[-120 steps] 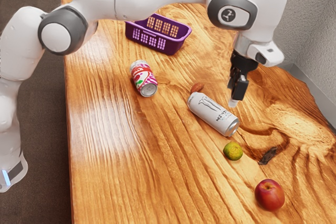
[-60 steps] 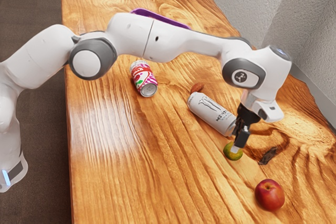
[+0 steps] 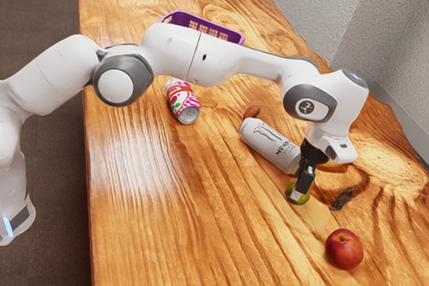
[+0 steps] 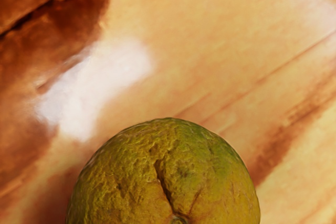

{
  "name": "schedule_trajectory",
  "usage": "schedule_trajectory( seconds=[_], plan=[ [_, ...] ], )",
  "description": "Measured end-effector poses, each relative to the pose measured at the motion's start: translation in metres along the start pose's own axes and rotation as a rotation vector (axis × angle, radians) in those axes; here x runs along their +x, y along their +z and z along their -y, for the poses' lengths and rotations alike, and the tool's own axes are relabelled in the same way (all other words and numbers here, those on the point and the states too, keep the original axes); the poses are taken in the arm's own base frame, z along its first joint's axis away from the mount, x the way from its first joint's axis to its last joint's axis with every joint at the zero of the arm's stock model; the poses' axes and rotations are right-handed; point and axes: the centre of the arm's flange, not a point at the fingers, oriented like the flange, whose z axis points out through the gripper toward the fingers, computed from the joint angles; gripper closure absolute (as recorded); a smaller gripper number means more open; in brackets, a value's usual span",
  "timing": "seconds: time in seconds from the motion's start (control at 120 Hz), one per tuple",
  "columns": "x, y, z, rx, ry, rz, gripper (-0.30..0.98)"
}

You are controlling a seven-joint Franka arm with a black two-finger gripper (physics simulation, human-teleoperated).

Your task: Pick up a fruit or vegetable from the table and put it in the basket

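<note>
Exterior view: gripper down at the green-yellow citrus, which sits on the wood table. Grip state: can't tell. From the citrus, white Monster can near at 11 o'clock, red apple at 5, purple basket well off at 11, partly behind the arm.

Wrist view: wrinkled citrus rind right at the hand.
</note>
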Motion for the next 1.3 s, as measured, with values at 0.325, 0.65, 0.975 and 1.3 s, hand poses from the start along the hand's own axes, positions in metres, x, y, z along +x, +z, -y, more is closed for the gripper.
schedule_trajectory(
  seconds=[0.325,0.65,0.975,1.3],
  plan=[
    [0.008,0.019,0.005,-0.008,0.025,-0.018,0.10],
    [0.008,-0.005,-0.003,0.013,0.051,-0.056,0.39],
    [-0.104,-0.219,0.035,0.172,-0.077,-0.187,0.39],
    [-0.290,-0.290,0.202,0.334,-0.537,-0.070,0.38]
  ],
)
